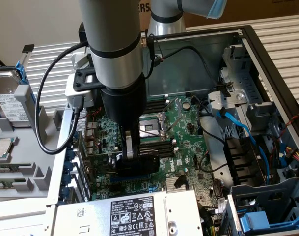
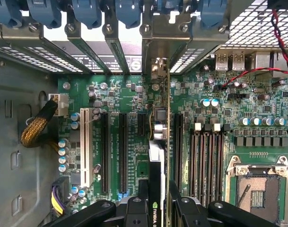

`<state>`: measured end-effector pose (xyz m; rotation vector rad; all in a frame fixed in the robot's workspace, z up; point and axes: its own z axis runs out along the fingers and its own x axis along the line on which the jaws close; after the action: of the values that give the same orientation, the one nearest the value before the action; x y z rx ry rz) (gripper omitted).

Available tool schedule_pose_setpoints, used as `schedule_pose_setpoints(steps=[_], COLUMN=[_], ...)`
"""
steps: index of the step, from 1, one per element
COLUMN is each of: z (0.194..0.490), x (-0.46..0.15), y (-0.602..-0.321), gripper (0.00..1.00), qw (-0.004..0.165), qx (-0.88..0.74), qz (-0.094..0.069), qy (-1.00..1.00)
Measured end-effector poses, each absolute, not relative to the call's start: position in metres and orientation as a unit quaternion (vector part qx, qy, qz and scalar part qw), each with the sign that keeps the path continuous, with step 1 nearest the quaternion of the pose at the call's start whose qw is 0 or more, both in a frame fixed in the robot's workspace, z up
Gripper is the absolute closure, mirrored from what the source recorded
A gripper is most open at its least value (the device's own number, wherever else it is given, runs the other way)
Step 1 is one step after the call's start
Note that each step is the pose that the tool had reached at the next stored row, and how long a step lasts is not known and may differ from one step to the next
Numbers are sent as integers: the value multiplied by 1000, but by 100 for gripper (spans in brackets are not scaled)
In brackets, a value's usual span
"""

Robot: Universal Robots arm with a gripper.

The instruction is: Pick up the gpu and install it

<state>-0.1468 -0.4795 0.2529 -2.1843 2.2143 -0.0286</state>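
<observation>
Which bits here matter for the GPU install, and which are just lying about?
In play: gpu, gripper shut on it, motherboard.
Lying about: hard drive, power supply, empty CPU socket, blue SATA cable.

Plain pale wall (image 1: 36,22) at rear on the exterior view's left. Brown cardboard boxes (image 1: 257,12) stand behind, on the exterior view's right. Ribbed light-grey work surface (image 1: 286,39) carries the equipment. Lighting even, no hard shadows observed.

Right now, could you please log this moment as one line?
tool: shut on thin black gpu card | card: edge-on, upright over large green motherboard slots | seating: cannot tell
</observation>
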Motion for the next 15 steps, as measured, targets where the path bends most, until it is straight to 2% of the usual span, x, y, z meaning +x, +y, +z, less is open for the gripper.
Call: schedule_pose_setpoints(steps=[15], z=[252], x=[-147], y=[-479], gripper=[73], qw=[16], qx=[-702], qz=[-9], qy=[712])
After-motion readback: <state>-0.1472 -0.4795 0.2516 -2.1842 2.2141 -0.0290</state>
